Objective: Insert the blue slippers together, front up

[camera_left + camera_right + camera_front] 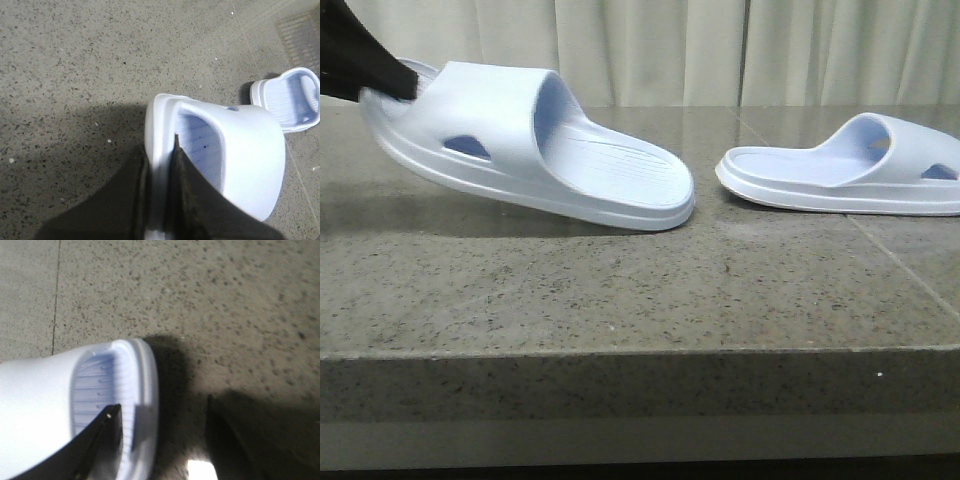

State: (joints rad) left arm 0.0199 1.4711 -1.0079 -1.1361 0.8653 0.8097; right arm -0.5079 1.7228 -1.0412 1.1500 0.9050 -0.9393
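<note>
Your left gripper (161,165) clamps the left slipper (535,140) by its toe rim, toe raised. Your right gripper (162,432) gapes around the right slipper's (850,170) rim, so close it next, then bring the pair together.

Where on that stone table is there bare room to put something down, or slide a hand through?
The widest bare stretch is the table's front strip, between both slippers and the near edge. A narrower gap lies between the left slipper's heel and the right slipper's heel. The far left is crowded: the left gripper is clamped on that slipper's toe.
</note>
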